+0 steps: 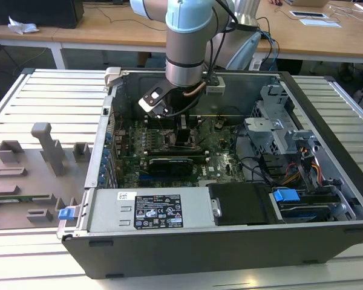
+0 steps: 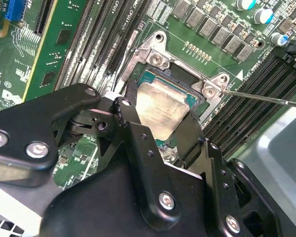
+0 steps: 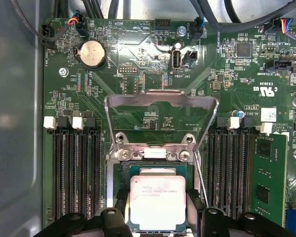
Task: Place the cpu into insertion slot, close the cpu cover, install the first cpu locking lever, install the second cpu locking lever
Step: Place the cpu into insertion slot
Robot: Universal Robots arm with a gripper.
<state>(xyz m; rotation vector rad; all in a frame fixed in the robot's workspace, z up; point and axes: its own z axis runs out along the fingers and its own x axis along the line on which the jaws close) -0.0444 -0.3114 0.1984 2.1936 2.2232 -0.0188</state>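
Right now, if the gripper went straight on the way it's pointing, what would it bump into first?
The gripper points down with the cpu in its grip. Going straight, the cpu would probably meet the insertion slot right beneath it first; the gap is hard to judge.

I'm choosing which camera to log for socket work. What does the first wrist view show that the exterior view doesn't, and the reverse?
First wrist view: the cpu at the insertion slot, the cpu cover swung open, a coin battery. Exterior view: the arm, the whole computer case, its power supply, a grey fixture tray at the exterior view's left. Both: the green motherboard and the gripper above it.
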